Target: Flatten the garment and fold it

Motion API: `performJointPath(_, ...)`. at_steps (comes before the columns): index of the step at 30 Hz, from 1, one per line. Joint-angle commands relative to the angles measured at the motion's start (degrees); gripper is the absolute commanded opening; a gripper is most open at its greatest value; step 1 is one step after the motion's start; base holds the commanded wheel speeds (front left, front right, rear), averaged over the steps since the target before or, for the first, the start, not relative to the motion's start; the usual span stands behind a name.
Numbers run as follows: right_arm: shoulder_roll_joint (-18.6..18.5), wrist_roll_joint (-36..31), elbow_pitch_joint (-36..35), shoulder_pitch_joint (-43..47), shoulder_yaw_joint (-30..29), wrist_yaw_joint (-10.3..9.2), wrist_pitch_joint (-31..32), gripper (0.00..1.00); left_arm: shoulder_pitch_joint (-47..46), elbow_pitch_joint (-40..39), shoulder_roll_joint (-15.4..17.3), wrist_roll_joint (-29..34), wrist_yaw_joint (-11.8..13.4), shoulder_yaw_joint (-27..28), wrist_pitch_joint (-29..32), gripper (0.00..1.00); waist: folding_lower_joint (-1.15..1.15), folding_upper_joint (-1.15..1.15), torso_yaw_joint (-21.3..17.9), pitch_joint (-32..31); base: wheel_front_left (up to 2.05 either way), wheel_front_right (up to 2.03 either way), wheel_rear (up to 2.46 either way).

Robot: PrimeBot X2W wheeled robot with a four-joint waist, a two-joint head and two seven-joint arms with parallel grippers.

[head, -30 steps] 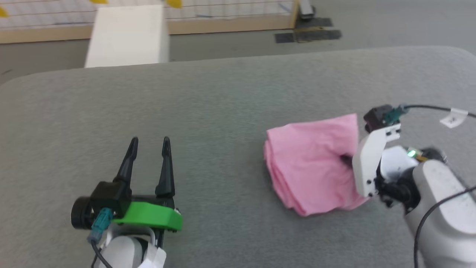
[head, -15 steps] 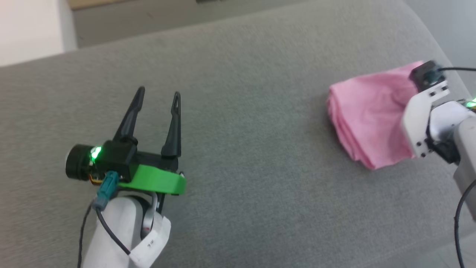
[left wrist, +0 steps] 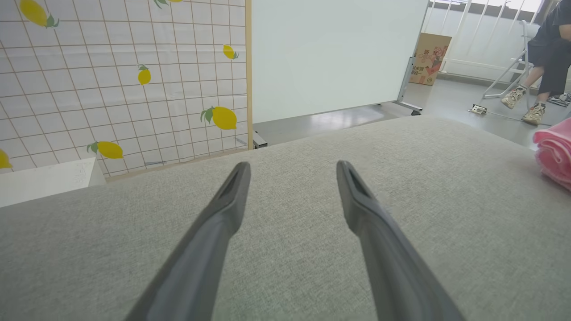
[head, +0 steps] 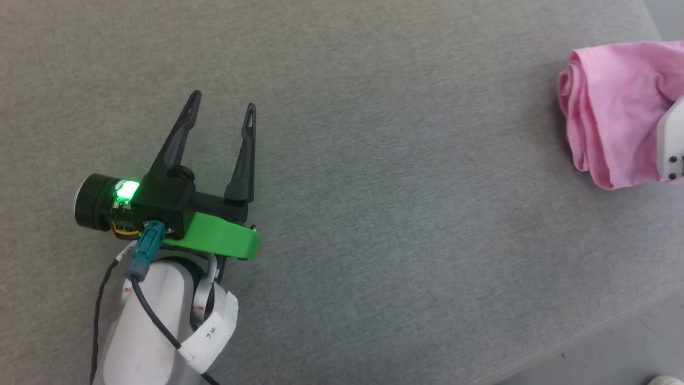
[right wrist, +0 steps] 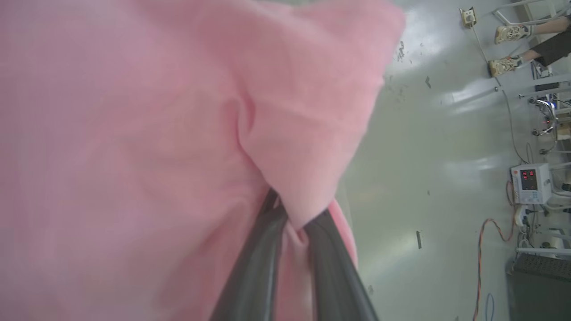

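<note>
Now, from the head camera: the left gripper point(head: 224, 100) sits over the grey padded surface point(head: 401, 187) at the lower left of my screen, its two dark fingers spread apart with nothing between them and a green light glowing on its wrist camera. The garment point(head: 609, 107) is a pink, bunched bundle lying at the far right of the surface, well apart from that gripper. A white piece of the right arm's wrist housing point(head: 672, 141) overlaps the bundle's right side. From this angle I cannot tell how the right fingers stand.

Left wrist camera: the left gripper's fingers point(left wrist: 214, 232) reach out over bare grey fabric, parted wide and empty. The garment point(left wrist: 555, 151) peeks in at the right edge, resting on the surface. Beyond stand a tiled panel point(left wrist: 134, 89) printed with lemons, a white board point(left wrist: 330, 58) and a cardboard box point(left wrist: 429, 58). A seated person's legs and shoes point(left wrist: 531, 107) show at the upper right.

Right wrist camera: the right gripper point(right wrist: 298, 209) is pinched on a fold of the garment point(right wrist: 134, 156) — pink cloth bulges from between the two dark fingers and covers most of the left of my screen. I cannot tell whether the bundle is lifted or resting. To the right runs pale glossy floor point(right wrist: 424, 156), with a small unit point(right wrist: 531, 180) showing red digits.
</note>
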Motion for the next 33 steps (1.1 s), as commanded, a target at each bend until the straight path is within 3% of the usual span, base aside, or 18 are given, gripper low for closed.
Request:
performJointPath(1, 0.7, -1.2, 0.9, -1.1, -1.6, -0.1, -1.5, 1.0, -0.7, -0.3, 0.4, 0.1, 0.1, 0.1, 0.0, 1.0, -0.01, 0.0, 1.6, 0.4, 0.0, 0.0, 0.0)
performJointPath(10, -0.4, -9.5, 0.5, 1.0, -9.5, -0.1, -13.6, 1.0, 1.7, 2.9, -1.4, -2.4, 1.1, 0.0, -3.3, 1.0, -0.01, 0.0, 6.4, -6.7, 0.0, 0.0, 0.0)
performJointPath(17, 2.7, -2.9, -4.0, 7.2, -11.3, -0.1, -25.7, 1.0, 6.0, 7.5, -3.3, -6.5, 1.5, 0.1, -5.3, 1.0, -0.01, 0.0, 11.8, -15.9, 0.0, 0.0, 0.0)
performJointPath(18, 4.2, 1.2, -8.6, 11.9, -8.5, -0.1, -29.1, 1.0, 7.7, 9.4, -3.8, -7.9, 1.5, 0.0, -5.6, 1.0, -0.01, 0.0, 14.2, -19.2, 0.0, 0.0, 0.0)
performJointPath(24, 6.5, 9.6, -21.3, 23.1, -3.0, -0.1, -31.0, 1.0, 10.1, 12.0, -4.5, -9.6, 2.0, -0.2, -5.8, 1.0, -0.01, 0.0, 18.3, -23.5, 0.0, 0.0, 0.0)
performJointPath(33, 12.4, 11.2, -38.0, 39.5, -4.3, -0.1, -31.1, 1.0, 12.9, 12.6, -5.1, -10.7, 2.2, -0.4, -5.8, 1.0, -0.01, 0.0, 23.1, -27.3, 0.0, 0.0, 0.0)
